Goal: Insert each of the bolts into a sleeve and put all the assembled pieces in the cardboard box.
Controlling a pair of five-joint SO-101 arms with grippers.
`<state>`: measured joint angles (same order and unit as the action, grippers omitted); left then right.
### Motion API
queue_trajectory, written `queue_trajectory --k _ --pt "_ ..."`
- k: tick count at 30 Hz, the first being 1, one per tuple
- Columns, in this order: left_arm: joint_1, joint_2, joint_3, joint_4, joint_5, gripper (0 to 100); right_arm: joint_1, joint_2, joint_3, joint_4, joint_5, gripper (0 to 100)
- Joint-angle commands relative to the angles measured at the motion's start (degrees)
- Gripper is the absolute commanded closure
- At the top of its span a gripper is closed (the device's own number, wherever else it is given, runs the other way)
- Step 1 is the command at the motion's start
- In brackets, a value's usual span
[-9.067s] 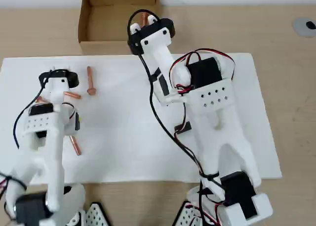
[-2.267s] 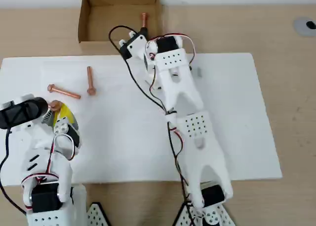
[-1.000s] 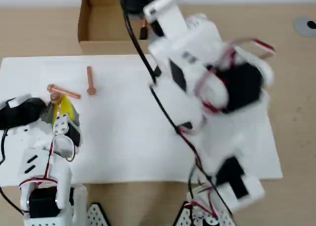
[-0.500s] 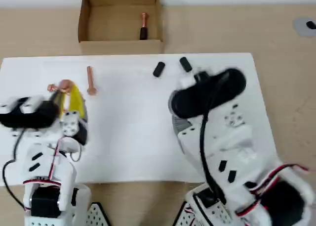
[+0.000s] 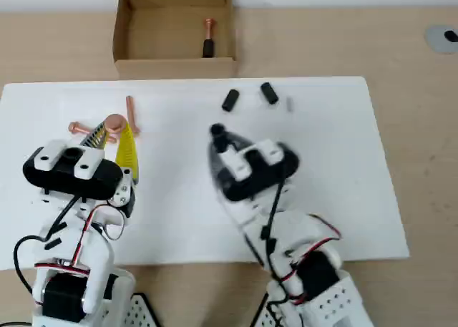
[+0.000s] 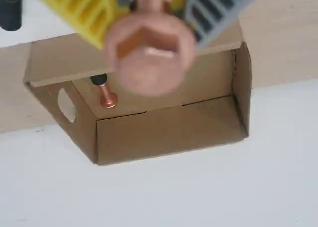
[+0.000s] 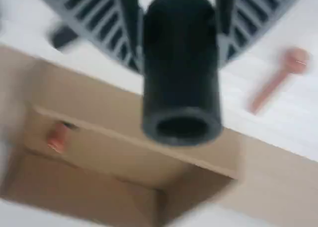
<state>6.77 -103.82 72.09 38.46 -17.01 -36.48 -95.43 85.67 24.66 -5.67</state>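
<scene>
My left gripper (image 5: 113,130) is shut on a copper bolt (image 6: 149,53), held over the left of the white mat with its head toward the cardboard box (image 5: 174,61). Near the mat's middle, my right gripper (image 5: 218,137) is shut on a black sleeve (image 7: 181,68), whose open end faces the box (image 7: 124,162). One assembled piece (image 5: 207,38) lies inside the box (image 6: 164,132). Two loose black sleeves (image 5: 230,100) (image 5: 269,93) lie on the mat near its far edge. Two loose bolts (image 5: 131,112) (image 5: 80,129) lie just beyond my left gripper (image 6: 149,6).
The white mat (image 5: 336,184) covers most of the wooden table. The box stands just past the mat's far edge, left of centre. A grey disc (image 5: 440,37) sits at the far right of the table.
My right arm has swung back from the box to the mat's middle and now holds a black sleeve. My left gripper has carried its bolt a little forward and to the right.
</scene>
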Motion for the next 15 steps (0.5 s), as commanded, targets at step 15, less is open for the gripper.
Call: queue_trajectory --k 15 --pt "4.5 -0.8 -3.5 -10.5 2.3 99 -16.7 -4.3 11.6 -12.8 2.0 98.9"
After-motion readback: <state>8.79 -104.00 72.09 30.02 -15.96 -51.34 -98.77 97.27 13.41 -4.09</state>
